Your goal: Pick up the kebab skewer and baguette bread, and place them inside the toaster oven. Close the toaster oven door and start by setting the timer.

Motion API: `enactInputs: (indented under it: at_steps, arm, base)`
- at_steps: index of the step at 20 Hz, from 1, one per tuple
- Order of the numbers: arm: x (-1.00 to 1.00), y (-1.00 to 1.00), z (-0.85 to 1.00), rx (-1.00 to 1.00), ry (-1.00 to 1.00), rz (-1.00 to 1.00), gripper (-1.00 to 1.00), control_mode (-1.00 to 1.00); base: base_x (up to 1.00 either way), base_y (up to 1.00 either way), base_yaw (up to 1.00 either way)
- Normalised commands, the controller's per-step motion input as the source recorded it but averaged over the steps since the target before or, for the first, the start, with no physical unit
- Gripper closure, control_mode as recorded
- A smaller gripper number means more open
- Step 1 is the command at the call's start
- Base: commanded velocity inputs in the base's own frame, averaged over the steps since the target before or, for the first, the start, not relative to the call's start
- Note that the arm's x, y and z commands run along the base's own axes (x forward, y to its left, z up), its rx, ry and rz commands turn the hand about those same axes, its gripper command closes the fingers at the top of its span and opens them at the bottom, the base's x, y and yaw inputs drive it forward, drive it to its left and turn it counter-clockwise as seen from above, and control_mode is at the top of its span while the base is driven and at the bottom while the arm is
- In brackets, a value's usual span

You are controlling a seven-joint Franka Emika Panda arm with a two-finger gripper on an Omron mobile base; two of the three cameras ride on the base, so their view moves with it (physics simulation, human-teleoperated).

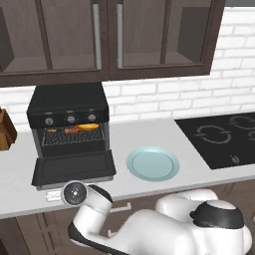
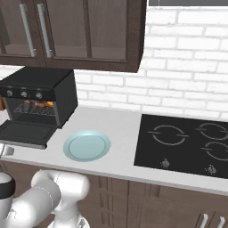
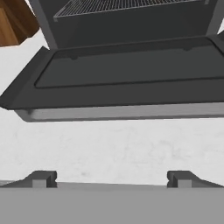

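While the two-finger gripper (image 3: 112, 178) hangs low with its dark tips spread wide and empty, the flat black oven door (image 3: 131, 78) lies folded down just ahead of it. Beyond the door, in the black boxy toaster oven (image 1: 68, 107), the golden-orange baguette (image 1: 88, 127) and red-brown kebab skewer (image 1: 69, 130) sit on the wire rack (image 1: 73, 136). A pale blue round plate (image 1: 152, 163) lies off to the gripper's right.
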Motion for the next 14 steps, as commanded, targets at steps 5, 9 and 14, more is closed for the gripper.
enactInputs:
  at_steps: [5,9,14]
  arm:
    - [0.49,0.0,0.0,0.0,0.0,0.0,-1.0,-1.0]
    - [0.41,0.0,-0.03,0.0,0.0,0.0,-1.0,-1.0]
    - [0.07,0.0,-0.21,0.0,0.0,-0.01,-1.0,-1.0]
  base:
    - [0.0,0.0,0.0]
    - [0.0,0.0,0.0]
    - [0.0,0.0,0.0]
